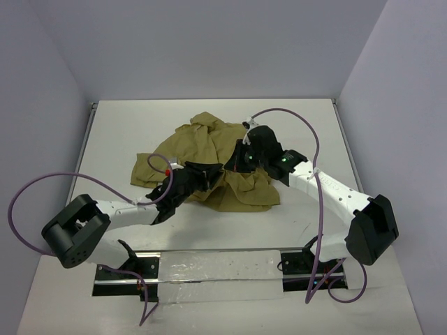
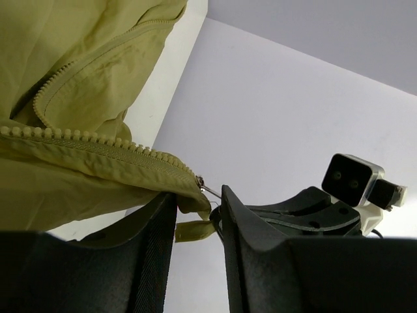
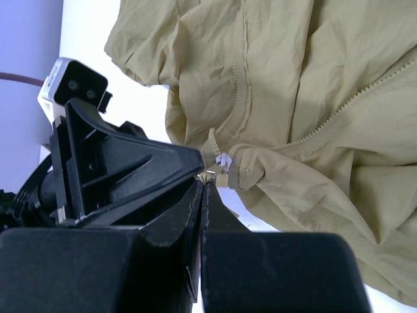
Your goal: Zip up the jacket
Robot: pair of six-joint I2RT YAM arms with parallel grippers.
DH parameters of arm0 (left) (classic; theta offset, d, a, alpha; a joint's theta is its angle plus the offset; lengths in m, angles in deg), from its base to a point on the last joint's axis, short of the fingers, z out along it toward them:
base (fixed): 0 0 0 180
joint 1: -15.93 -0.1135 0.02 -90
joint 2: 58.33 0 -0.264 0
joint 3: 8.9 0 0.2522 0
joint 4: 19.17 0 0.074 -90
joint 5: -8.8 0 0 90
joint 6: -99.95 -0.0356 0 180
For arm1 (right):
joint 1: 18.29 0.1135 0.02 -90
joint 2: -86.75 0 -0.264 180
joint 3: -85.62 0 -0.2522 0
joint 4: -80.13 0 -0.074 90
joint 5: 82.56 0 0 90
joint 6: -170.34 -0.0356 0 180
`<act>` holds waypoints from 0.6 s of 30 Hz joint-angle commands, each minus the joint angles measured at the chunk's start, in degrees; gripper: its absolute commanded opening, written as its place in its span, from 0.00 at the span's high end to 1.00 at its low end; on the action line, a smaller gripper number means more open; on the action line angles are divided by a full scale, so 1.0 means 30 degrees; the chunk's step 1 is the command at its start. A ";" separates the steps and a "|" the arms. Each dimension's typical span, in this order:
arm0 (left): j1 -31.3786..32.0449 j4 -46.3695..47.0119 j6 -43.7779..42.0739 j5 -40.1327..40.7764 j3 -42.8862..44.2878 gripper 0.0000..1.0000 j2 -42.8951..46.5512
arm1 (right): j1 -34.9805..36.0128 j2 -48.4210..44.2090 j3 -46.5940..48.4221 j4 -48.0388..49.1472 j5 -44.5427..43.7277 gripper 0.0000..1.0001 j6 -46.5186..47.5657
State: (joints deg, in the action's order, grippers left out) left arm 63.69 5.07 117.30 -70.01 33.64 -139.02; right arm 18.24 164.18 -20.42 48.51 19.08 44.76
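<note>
The khaki jacket (image 1: 209, 139) lies crumpled at the middle of the table, and both grippers meet at its near edge. My right gripper (image 3: 205, 179) is shut on the small metal pull tab of the zipper, just below the metal slider (image 3: 223, 160). In the left wrist view the jacket (image 2: 78, 78) shows its zipper teeth (image 2: 98, 140) running down to the slider (image 2: 207, 189). My left gripper (image 2: 199, 199) stands open with a narrow gap. The jacket's bottom corner rests on its left fingertip (image 2: 166, 205), and jacket cloth is in the gap.
The white table (image 1: 126, 125) is walled at the back and on both sides. Purple cables (image 1: 42, 183) loop beside each arm. A metal rail (image 1: 209, 269) with the arm bases runs along the near edge.
</note>
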 commanded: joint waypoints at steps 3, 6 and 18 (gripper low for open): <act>-0.0217 0.1321 -0.0012 -0.0557 0.0865 0.68 -0.0368 | 0.0266 -0.0031 0.0927 -0.0216 -0.0237 1.00 0.0605; -0.0297 0.1396 -0.0005 -0.0706 0.0916 0.79 -0.0539 | 0.0324 -0.0006 0.1039 -0.0280 -0.0349 1.00 0.0663; -0.0315 0.2466 -0.0686 -0.1232 0.0503 1.00 -0.0385 | 0.0478 0.0150 0.1223 -0.0672 -0.0996 1.00 0.0948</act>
State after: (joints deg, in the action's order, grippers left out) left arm 63.07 6.30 116.98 -72.09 34.27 -140.74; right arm 19.21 164.56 -19.63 47.20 17.82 46.35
